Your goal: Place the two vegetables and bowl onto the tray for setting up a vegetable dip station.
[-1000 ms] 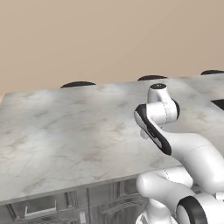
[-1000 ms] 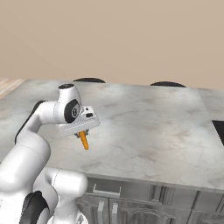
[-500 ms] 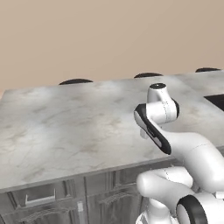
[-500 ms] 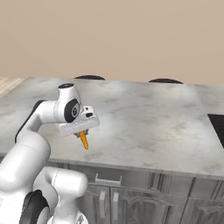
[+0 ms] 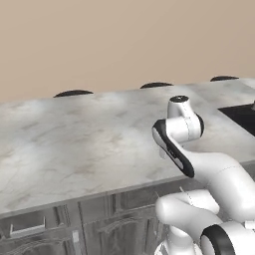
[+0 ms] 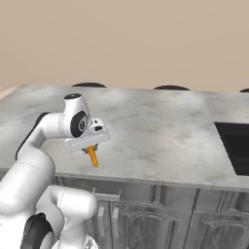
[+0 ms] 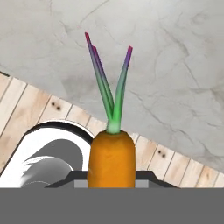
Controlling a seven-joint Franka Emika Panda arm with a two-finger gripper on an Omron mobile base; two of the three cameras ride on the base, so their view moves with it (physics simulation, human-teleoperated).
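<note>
arm: bent, raised over counter (image 6: 155,126) edge | fingers (image 6: 91,149): grasping carrot (image 6: 92,156), tip down

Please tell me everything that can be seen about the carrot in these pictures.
The carrot is a slim, smooth orange root with a thin green top whose stalk tips turn purple. It is held in the tool, which is shut on it, and it hangs in the air near the front edge of the grey marble counter, touching nothing else. In the right base view its pointed orange end sticks out below the hand. In the hand view the leafy end points up the picture.
</note>
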